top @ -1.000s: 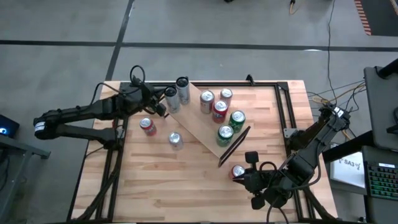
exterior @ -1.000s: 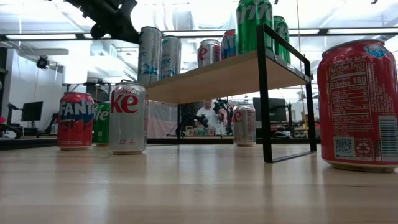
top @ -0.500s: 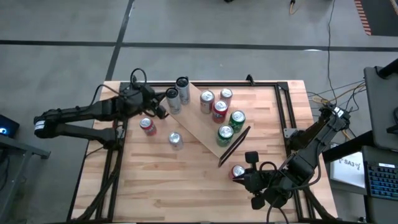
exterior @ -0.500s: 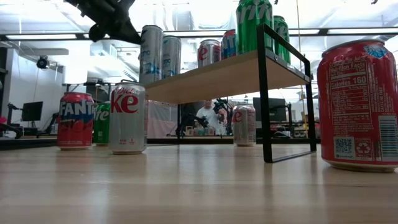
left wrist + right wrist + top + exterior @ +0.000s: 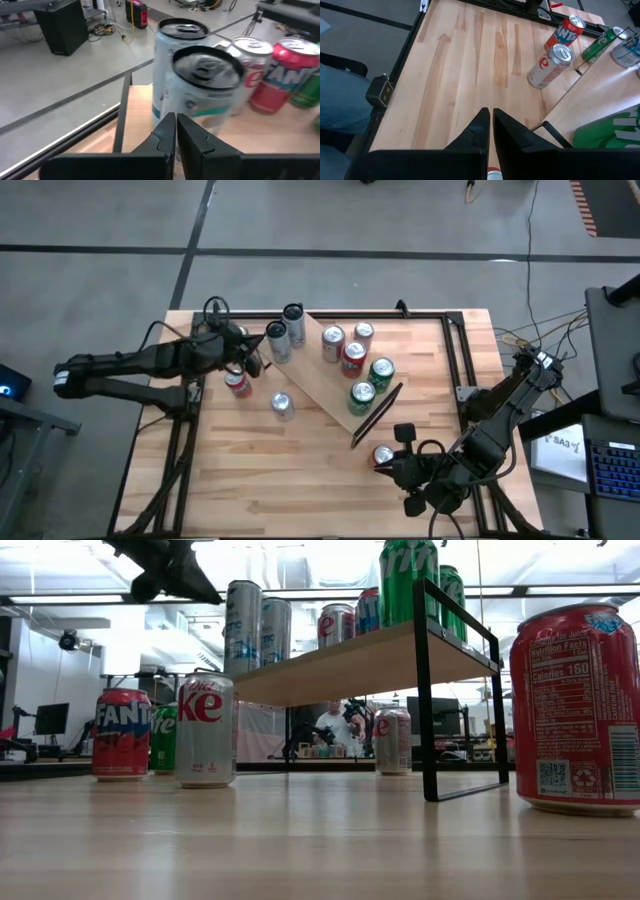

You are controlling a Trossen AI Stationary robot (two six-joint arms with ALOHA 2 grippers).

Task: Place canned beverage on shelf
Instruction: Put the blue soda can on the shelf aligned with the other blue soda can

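The left tool [image 5: 243,352] hovered closed and empty at upper left beside the shelf [image 5: 335,395]; the right tool [image 5: 489,120], closed, hid part of a red can [image 5: 383,456].

the plank table [image 5: 300,470] sits on a grey floor [image 5: 350,220]; cables [image 5: 530,290] trail nearby, and perhaps a seated person [image 5: 330,727] shows far behind.
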